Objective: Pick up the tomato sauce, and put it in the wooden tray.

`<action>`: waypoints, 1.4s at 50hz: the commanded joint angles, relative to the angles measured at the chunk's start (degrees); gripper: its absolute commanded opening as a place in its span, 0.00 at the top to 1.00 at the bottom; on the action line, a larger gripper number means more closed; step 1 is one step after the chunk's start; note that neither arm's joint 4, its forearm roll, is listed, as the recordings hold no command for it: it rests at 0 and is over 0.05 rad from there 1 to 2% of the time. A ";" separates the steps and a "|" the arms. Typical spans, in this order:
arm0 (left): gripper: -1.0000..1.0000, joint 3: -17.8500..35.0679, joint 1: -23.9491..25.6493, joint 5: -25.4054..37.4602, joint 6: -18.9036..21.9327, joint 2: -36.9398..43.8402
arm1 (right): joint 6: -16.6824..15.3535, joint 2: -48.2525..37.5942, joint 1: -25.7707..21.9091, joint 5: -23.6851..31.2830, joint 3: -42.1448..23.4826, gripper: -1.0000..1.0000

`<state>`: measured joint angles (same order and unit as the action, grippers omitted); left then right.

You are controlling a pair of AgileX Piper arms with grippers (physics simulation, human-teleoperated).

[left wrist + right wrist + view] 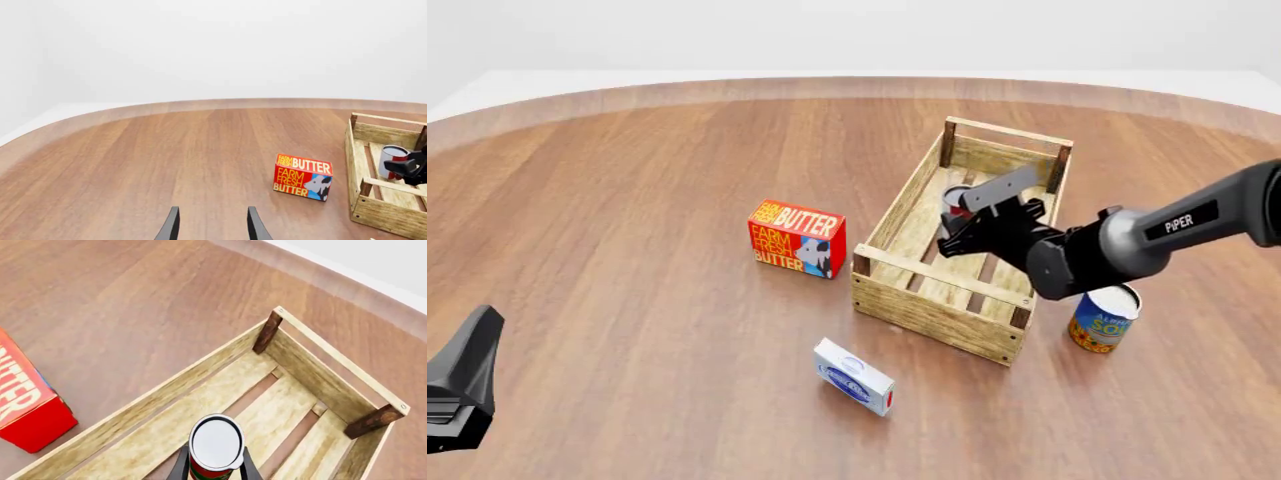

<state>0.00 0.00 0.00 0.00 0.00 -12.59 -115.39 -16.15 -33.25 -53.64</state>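
Tomato sauce held inside the wooden tray

The right hand (212, 466) grips the tomato sauce (216, 446) upright within the wooden tray (924, 300); the left hand (212, 225) stands open above the worktop (627, 220).

The bench (627, 200) is finished in smooth reddish-brown wood with a fine straight grain and a soft, low sheen. The crate (897, 290) is built of pale, unvarnished slats with a rougher look, and darker brown corner posts are set into it. Inside the crate, a can (215, 442) is seen with a smooth, silvery-white lid and a glossy printed label. Left of the crate, a butter box (797, 238) is shown in printed card with a slight gloss. Right of the crate, a blue-and-orange can (1102, 318) is wrapped in a shiny label. The right pincer (978, 232) is rendered in matt black plastic.
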 commanded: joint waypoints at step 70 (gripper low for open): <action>0.00 0.00 0.00 0.00 0.00 0.00 | 1.56 4.47 0.38 0.46 2.97 0.00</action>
<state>0.00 0.00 0.00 0.00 0.00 -11.20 -113.68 -15.85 -32.38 -52.65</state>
